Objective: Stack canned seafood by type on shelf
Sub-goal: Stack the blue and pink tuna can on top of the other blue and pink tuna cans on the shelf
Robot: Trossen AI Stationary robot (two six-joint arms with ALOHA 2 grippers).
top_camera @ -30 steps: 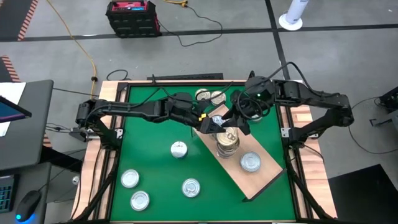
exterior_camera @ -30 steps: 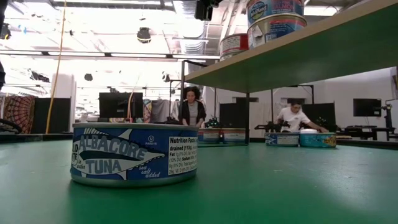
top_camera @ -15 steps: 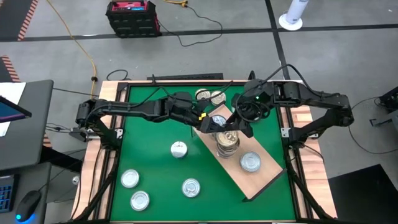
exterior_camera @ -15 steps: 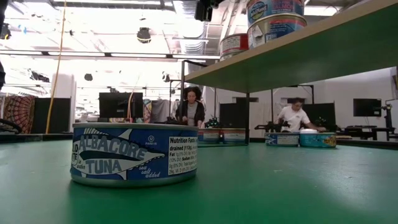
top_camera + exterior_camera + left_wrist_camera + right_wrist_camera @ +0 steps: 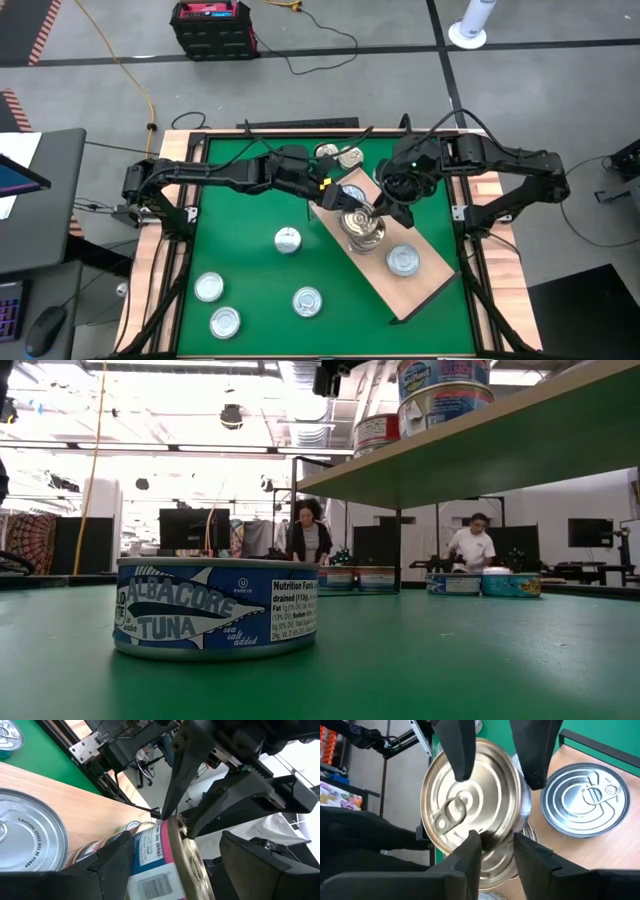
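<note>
Blue tuna tin [image 5: 216, 607] — green mat [image 5: 450, 660]

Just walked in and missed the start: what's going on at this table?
Two arms are stacking tins on a wooden board raised at a slant above the green mat. The left pincer holds a gold-lidded tin by its sides over the stack on the board. The right pincer is right at that tin's lid. Another tin sits alone on the board, and several more wait on the mat.

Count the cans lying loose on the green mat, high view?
6: four in the near-left area, two at the far edge. The arms may hide others.
</note>
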